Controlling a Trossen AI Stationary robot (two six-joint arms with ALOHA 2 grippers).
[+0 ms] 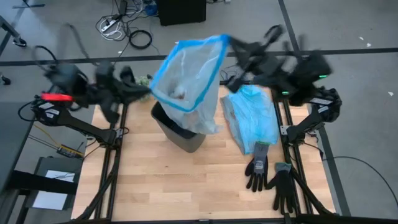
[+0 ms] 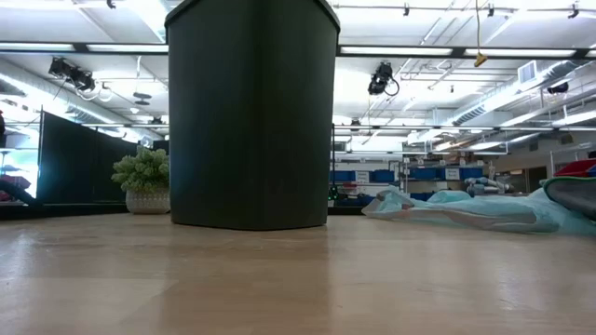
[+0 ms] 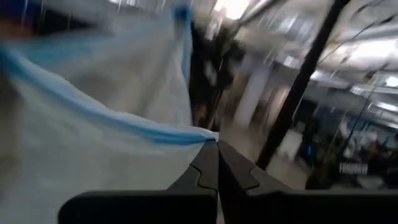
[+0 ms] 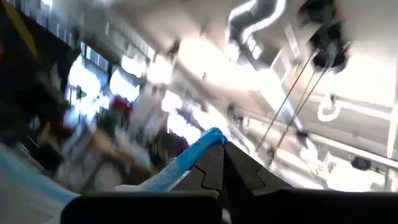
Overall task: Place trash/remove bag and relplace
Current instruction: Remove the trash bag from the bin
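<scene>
The bag (image 1: 189, 81), a translucent grey-white liner with a blue hem, is held up over the black bin (image 1: 180, 134) with its mouth stretched open. Pale trash (image 1: 180, 93) shows inside it. My left gripper (image 1: 149, 91) is shut on the hem at the bag's left, and my right gripper (image 1: 229, 41) is shut on the hem at its far right corner. The bag's lower end (image 1: 208, 121) hangs at the bin's mouth; whether it is clear of the bin I cannot tell. The low view shows the bin (image 2: 251, 112) standing upright on the table, and neither gripper. My left gripper pinches the bag's blue hem (image 3: 186, 134) between its two shut fingers, coming from the table's left side, about level. The film hangs below the hem. My right gripper pinches the blue hem at a corner of the mouth (image 4: 208, 138) between its shut fingers, which slant upward from the table's right. Between the two holds the hem runs taut.
A light-blue plastic bag (image 1: 252, 118) lies on the table right of the bin. Two black gloves (image 1: 270, 174) lie near the front right. A green fuzzy clump (image 1: 144, 81) sits at the far left by the left arm. Bare wood lies in front of the bin.
</scene>
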